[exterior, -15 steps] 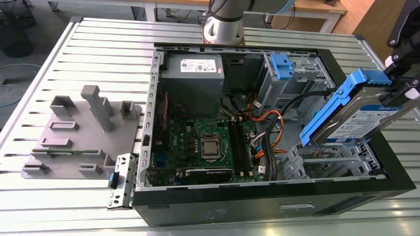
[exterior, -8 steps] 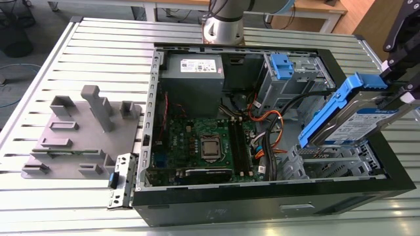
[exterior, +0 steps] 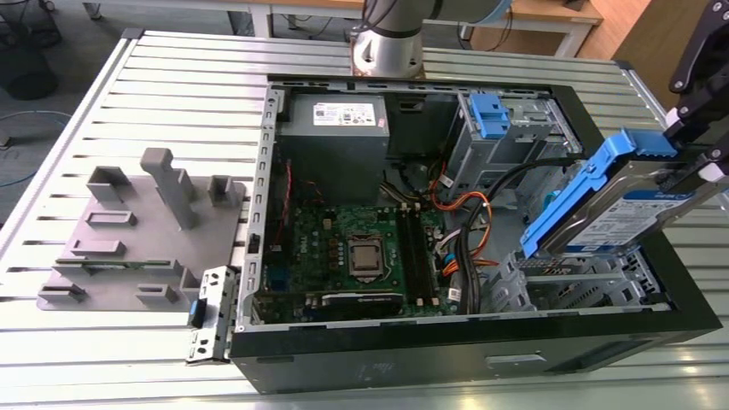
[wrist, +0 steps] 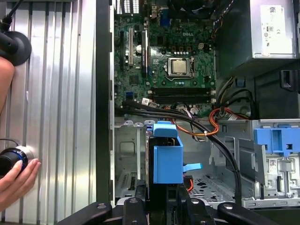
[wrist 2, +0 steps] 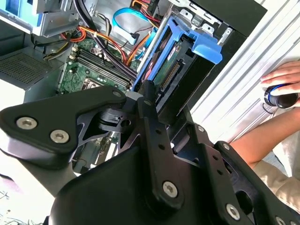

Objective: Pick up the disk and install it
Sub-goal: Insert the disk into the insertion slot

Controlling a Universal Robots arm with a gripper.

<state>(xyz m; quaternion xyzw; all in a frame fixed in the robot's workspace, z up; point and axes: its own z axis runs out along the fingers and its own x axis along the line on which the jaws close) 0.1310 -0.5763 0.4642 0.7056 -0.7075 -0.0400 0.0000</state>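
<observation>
Clamping down with the fingers (wrist 2: 149, 101) of the gripper (wrist 2: 165, 105) pressed together on the disk (exterior: 621, 205), gripping it near one end, probably so as to be leaving the rest of its length free for sliding into a bay. Holding it up off the bench (exterior: 171, 77), tilted, with the blue carrier frame's tab uppermost and the lower end hanging just above the silver drive cage (exterior: 581, 282) in the corner of the open computer case (exterior: 456, 363) at the exterior view's right. Not yet sitting in any bay; judging by the tilt, being lined up with the cage's opening rather than merely being carried. Showing its connector edge in the second wrist view. Moving outward inside the case, meeting orange and black cables (exterior: 456, 201) running close by the cage, then the green motherboard (exterior: 341, 248), the grey power supply (exterior: 336, 128) and a second drive cage carrying a blue latch (exterior: 487, 115). Noting, outside the case wall, a person's hand (wrist 2: 281, 77) resting on a round knob (wrist 2: 277, 97) on the bench, well apart from the disk. Passing last to a grey fixture plate (exterior: 125, 231) at the exterior view's left, well apart from the work.
</observation>
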